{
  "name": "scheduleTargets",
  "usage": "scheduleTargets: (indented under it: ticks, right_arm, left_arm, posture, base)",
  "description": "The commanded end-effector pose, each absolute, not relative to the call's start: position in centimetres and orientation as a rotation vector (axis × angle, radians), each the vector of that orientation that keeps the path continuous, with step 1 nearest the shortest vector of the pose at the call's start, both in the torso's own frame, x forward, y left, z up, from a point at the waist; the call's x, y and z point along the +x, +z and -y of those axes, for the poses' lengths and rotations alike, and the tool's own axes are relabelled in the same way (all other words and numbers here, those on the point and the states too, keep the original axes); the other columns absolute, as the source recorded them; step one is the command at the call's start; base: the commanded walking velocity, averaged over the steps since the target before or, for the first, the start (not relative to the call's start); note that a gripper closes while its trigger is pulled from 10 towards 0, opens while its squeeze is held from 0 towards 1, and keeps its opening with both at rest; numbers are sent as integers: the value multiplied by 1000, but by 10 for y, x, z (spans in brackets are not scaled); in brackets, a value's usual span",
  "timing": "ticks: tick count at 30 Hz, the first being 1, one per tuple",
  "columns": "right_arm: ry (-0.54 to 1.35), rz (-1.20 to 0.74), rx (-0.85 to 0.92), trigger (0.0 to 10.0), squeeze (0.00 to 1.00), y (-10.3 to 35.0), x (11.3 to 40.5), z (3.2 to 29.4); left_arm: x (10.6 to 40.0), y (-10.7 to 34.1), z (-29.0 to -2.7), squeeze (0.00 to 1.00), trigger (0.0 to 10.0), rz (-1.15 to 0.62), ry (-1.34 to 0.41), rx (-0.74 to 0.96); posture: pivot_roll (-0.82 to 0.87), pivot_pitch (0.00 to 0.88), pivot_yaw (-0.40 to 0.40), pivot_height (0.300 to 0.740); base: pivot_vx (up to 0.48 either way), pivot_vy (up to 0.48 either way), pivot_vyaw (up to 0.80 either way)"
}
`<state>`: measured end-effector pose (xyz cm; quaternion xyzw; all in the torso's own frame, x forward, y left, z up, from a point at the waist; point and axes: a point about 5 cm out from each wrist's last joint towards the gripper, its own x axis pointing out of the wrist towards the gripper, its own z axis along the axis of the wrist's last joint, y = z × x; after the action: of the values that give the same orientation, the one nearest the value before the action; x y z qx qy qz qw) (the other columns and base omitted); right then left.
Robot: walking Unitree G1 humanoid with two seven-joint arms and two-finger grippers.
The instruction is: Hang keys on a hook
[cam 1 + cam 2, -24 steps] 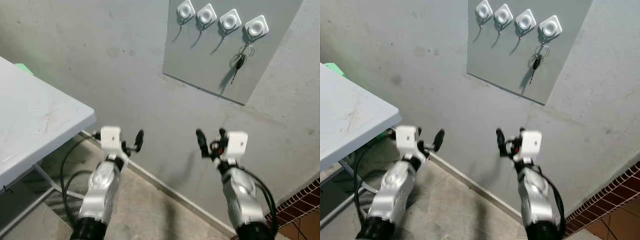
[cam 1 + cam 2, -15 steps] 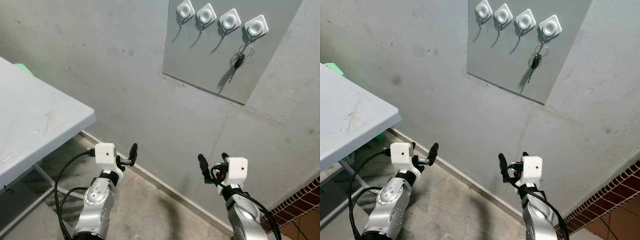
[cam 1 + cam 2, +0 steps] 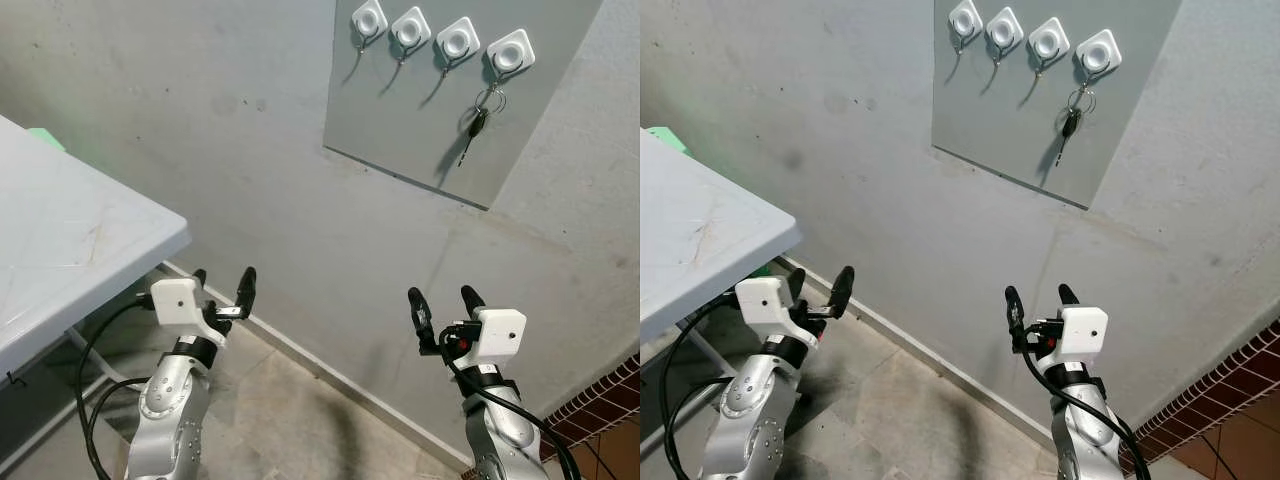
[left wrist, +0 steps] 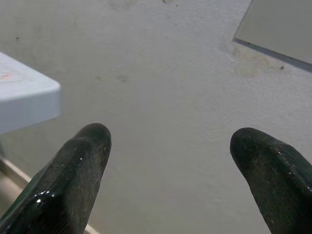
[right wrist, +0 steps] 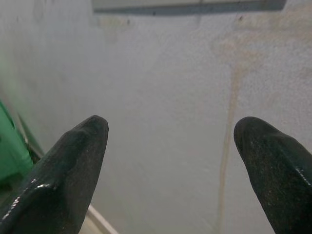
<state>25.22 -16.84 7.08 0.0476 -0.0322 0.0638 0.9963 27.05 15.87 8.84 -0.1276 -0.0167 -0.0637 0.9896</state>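
Grey concrete wall (image 3: 220,150) fills the background, carrying a pale panel (image 3: 420,120) as the landmark. Below and left of the panel juts a white desk (image 3: 70,250). Well below the panel hang both arms, the left end effector (image 3: 222,282) and right end effector (image 3: 441,304) each spread wide and empty. On the panel, four white hooks (image 3: 435,35) run along its top; the keys (image 3: 478,122) dangle from the rightmost. Judging by this, the hanging looks complete, so retreat gently, keeping arms low and away from the panel.
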Motion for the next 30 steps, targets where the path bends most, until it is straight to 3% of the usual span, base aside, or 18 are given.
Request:
scheduleTargets:
  ticks: [1,8,13,26,30]
  right_arm:
    - [136,54,70,10000,0,72,252,168]
    - [136,54,70,10000,0,72,252,168]
    - [173,43,7,10000,0,74,265,164]
    - [196,38,-8,10000,0,78,271,160]
    - [201,36,-9,10000,0,78,271,159]
  left_arm:
    - [270,90,-160,0,10000,34,-135,-260]
    - [270,90,-160,0,10000,34,-135,-260]
    - [292,104,-162,0,10000,65,-149,-213]
    - [298,108,-158,0,10000,67,-165,-229]
    - [299,107,-159,0,10000,65,-161,-231]
  posture:
    - [3,0,-35,702]
    - [3,0,-35,702]
    - [7,0,-39,702]
    - [10,0,-42,702]
    - [13,0,-44,702]
  base:
    - [0,0,0]
    - [0,0,0]
    - [0,0,800]
    - [0,0,800]
    - [-66,305,800]
